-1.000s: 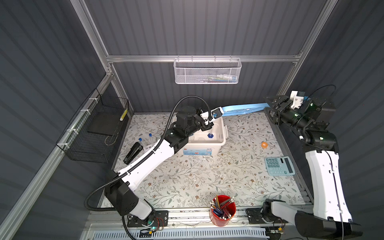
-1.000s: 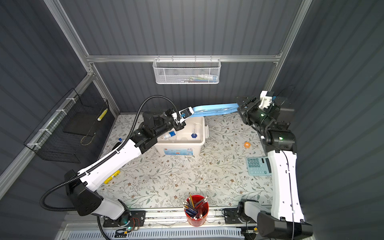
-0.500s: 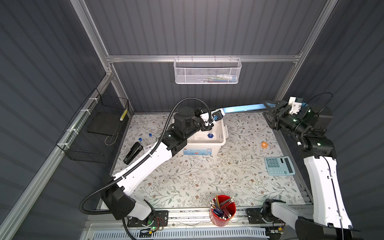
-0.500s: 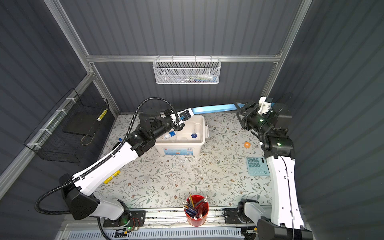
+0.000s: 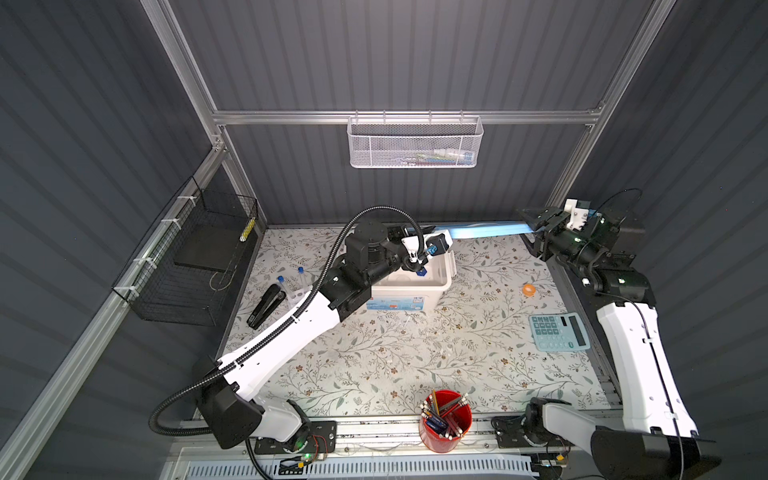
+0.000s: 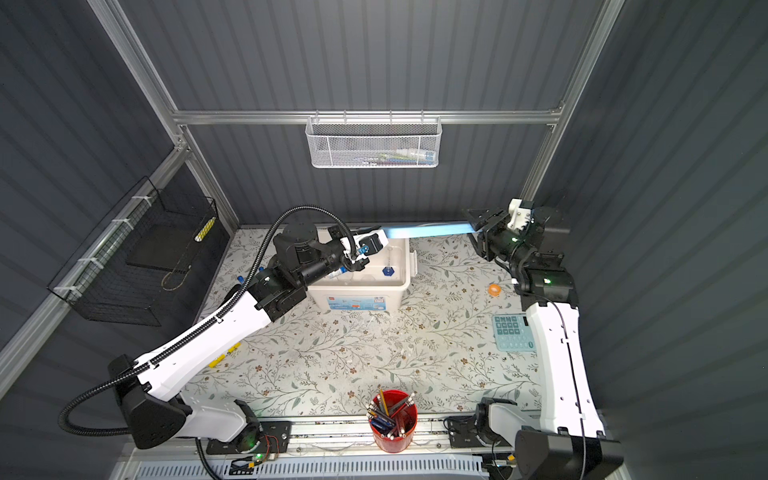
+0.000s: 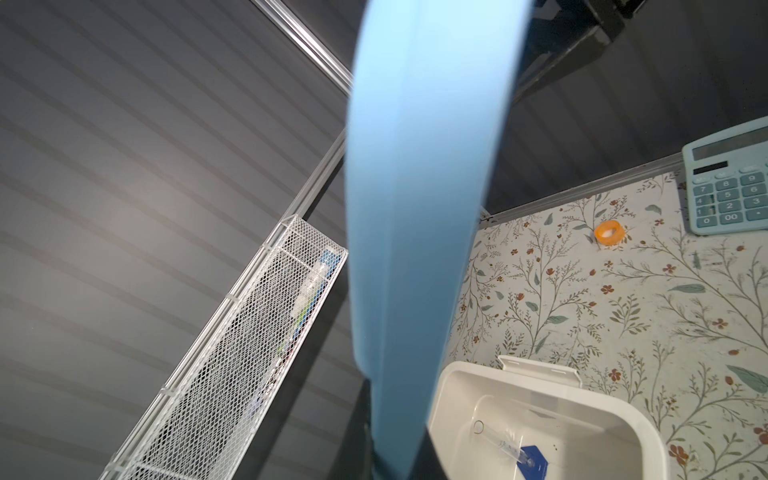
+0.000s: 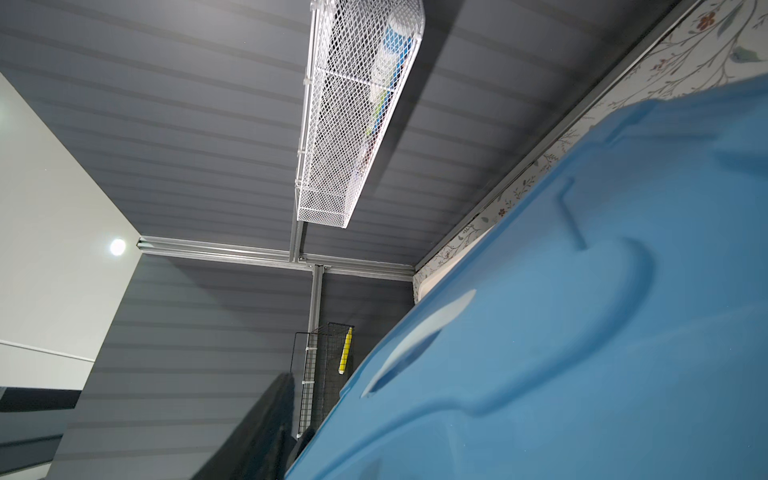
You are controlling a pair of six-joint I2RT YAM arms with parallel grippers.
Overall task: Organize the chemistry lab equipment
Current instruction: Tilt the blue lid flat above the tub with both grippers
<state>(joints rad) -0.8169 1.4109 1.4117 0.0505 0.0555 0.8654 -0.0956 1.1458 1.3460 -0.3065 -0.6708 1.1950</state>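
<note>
While one short end of the blue lid is pinched between the left fingers, which are closed narrow on it, the opposite end is met by the right fingers. These are not yet clamped on the lid but only stand around it; the right wrist view shows only the lid's moulded surface. In both top views the lid is seen almost edge-on, stretched between the two arms above the back edge of the tabletop. In the left wrist view it appears as a long pale blue band.

Just below the left fingers the white bin is found open. Inside it the measuring cylinder is laid on the bottom, its blue hexagonal foot toward the front wall. Two tubes with blue caps are seen outside the bin, to its left, beside a black stapler.

Further out, on the right side of the tabletop, a small orange ring and a calculator are placed well apart from the bin, and a red cup of pencils is set at the front edge. On the back wall a white mesh basket is hung; on the left wall — a black wire basket.
</note>
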